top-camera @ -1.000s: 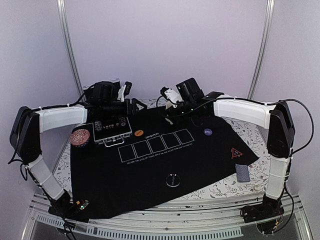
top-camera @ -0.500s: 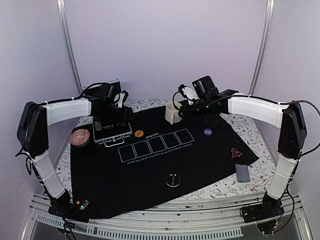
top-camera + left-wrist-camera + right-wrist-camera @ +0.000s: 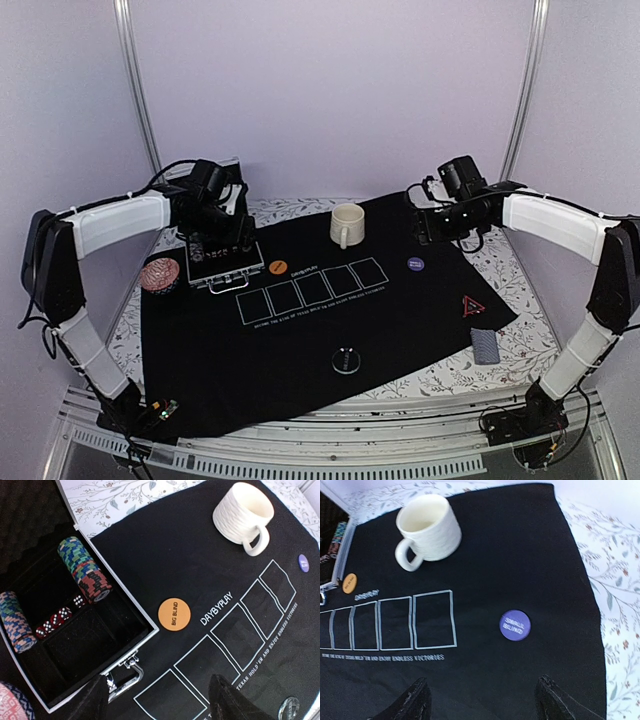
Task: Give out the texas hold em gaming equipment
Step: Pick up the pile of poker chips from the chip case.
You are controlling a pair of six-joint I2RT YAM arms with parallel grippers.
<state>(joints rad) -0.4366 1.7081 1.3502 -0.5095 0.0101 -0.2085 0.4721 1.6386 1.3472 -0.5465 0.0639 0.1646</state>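
An open metal case [image 3: 222, 262] holds two rows of striped poker chips [image 3: 84, 570] and red dice [image 3: 55, 620]. An orange disc [image 3: 174, 614] lies beside the case, and a purple disc [image 3: 515, 625] lies at the right. A red-edged triangle [image 3: 473, 305], a dark disc [image 3: 347, 359] and grey-blue cards [image 3: 485, 346] lie nearer the front. My left gripper [image 3: 160, 700] hovers open over the case's handle. My right gripper [image 3: 482, 700] hovers open and empty near the purple disc.
A cream mug [image 3: 346, 224] stands upright at the back of the black mat [image 3: 300, 340]. A round pink patterned object [image 3: 160, 273] sits left of the case. Five card outlines are printed mid-mat. The floral table edge shows around the mat.
My right gripper has drawn away to the right from the cream mug, which now stands alone on the mat. My left gripper has shifted slightly over the case.
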